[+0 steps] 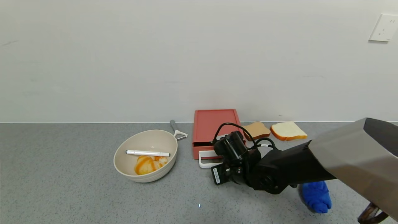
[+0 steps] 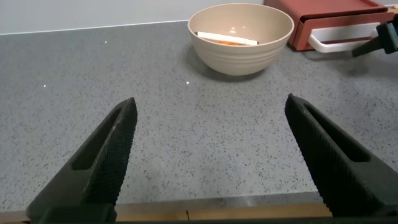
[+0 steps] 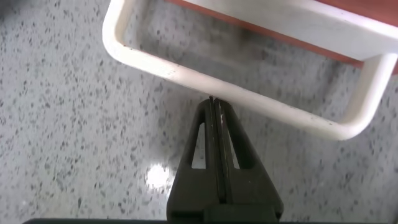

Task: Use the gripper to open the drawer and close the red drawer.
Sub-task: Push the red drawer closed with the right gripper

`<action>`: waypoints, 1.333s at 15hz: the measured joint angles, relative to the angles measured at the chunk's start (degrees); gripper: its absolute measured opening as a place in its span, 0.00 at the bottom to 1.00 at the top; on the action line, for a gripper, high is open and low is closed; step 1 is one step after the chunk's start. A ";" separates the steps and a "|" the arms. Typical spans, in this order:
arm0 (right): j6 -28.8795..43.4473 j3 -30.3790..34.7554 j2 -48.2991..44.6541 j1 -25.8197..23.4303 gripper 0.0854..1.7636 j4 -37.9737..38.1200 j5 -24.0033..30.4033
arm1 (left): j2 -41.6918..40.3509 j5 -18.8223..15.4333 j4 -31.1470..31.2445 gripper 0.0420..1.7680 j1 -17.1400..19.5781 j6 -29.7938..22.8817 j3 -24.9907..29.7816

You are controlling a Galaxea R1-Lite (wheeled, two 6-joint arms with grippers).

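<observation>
While everything sits on a grey speckled slab, here's the rundown:

surface (image 1: pixel 77 186): grey speckled stone look, running back to a plain white wall (image 1: pixel 155 56) with a white socket (image 1: pixel 384 28) up on the right.

right arm: comes in from the right side, grey shell then black wrist, reaching across low toward the red unit, cables looping over the top.

right tool (image 3: pixel 213 102): pinched fully together, holding nothing, its tip right at the outer edge of the white loop handle (image 3: pixel 249 99), looks like it's touching the bar.

left tool (image 2: pixel 211 155): spread wide, nothing in it, hovering over bare surface well away from the action.

drawer (image 1: pixel 214 124): flat red box in the middle near the wall, long axis running front to back, handle end facing the robot, tray poking out a bit.

neighbours: beige bowl (image 1: pixel 124 168) with a white pen (image 1: pixel 147 153) on its left, peeler (image 1: pixel 177 129) behind it, two bread slices (image 1: pixel 273 130) on its right, blue cloth (image 1: pixel 317 196) under the arm.
</observation>
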 joint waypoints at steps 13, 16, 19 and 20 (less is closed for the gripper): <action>-1.27 -4.06 2.84 -1.05 0.02 0.56 0.05 | 0.00 0.00 0.00 0.97 0.00 0.00 0.00; -1.32 -1.85 -0.41 -0.17 0.02 1.11 0.06 | 0.00 0.00 0.00 0.97 0.00 0.00 0.00; -1.52 1.89 -7.28 0.88 0.02 2.43 0.02 | 0.00 0.00 0.00 0.97 0.00 0.00 0.00; -1.85 3.41 -10.20 1.05 0.02 2.84 0.00 | 0.00 0.00 0.00 0.97 0.00 0.00 0.00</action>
